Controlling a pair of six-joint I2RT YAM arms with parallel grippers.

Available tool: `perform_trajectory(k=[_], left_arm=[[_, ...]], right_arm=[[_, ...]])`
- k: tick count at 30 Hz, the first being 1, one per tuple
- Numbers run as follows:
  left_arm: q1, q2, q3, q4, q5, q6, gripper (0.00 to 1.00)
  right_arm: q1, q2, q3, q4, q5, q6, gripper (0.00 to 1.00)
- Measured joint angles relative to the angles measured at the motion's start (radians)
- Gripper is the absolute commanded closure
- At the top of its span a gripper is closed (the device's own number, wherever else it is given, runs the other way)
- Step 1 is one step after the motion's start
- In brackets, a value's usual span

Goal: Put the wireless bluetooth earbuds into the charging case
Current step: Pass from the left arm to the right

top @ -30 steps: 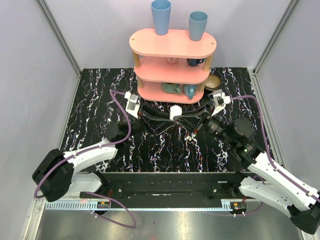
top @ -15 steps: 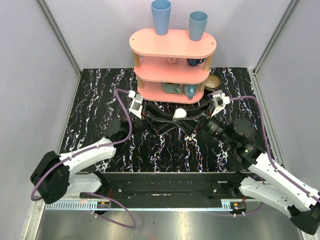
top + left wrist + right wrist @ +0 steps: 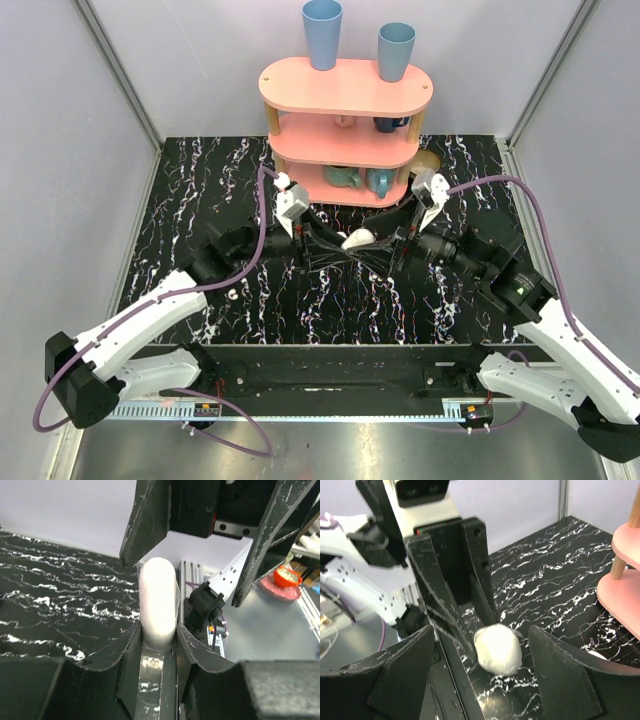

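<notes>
The charging case (image 3: 358, 239) is a small white glossy pebble just above the black marbled table, in front of the shelf. My left gripper (image 3: 338, 246) is shut on it. In the left wrist view the case (image 3: 158, 602) stands on edge, pinched between both fingers (image 3: 117, 652). No dark hollow shows. My right gripper (image 3: 388, 246) faces it from the right. In the right wrist view its jaws (image 3: 482, 672) stand wide open on either side of the case (image 3: 497, 649) without touching it. A tiny white speck (image 3: 232, 295) lies by the left arm, too small to tell whether it is an earbud.
A pink three-tier shelf (image 3: 345, 92) stands at the back, close behind both grippers. It has two blue cups (image 3: 322, 30) on top and mugs on its lower tiers. A wooden disc (image 3: 428, 162) lies behind the right gripper. Grey walls enclose the table.
The right gripper's jaws have opened wide and let go of the case. The left arm has stretched forward and to the right, carrying the case slightly nearer and right.
</notes>
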Motion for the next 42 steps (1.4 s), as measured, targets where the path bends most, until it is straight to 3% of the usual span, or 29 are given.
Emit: perform_trajectory(k=[4, 11, 21, 30, 35, 38, 39, 42], left_arm=[[0.030, -0.029, 0.070, -0.238, 0.040, 0.138, 1.00], [0.053, -0.029, 0.122, -0.473, 0.117, 0.277, 1.00], [0.053, -0.013, 0.144, -0.560, 0.202, 0.349, 1.00], [0.053, 0.000, 0.144, -0.572, 0.230, 0.359, 1.00], [0.053, 0.002, 0.144, -0.577, 0.236, 0.361, 1.00], [0.053, 0.004, 0.144, -0.576, 0.237, 0.367, 1.00], [0.053, 0.006, 0.145, -0.577, 0.237, 0.367, 1.00], [0.053, 0.008, 0.148, -0.584, 0.243, 0.367, 1.00]], right_arm=[[0.000, 0.016, 0.065, -0.151, -0.048, -0.087, 0.23], [0.000, 0.060, 0.134, -0.337, -0.088, -0.192, 0.28], [0.000, 0.108, 0.138, -0.402, -0.130, -0.233, 0.33], [0.000, 0.141, 0.138, -0.399, -0.181, -0.231, 0.49], [0.000, 0.158, 0.138, -0.396, -0.215, -0.229, 0.51], [0.000, 0.169, 0.138, -0.396, -0.233, -0.229, 0.64], [0.000, 0.170, 0.138, -0.396, -0.240, -0.227, 0.76], [0.000, 0.171, 0.138, -0.396, -0.251, -0.237, 0.92]])
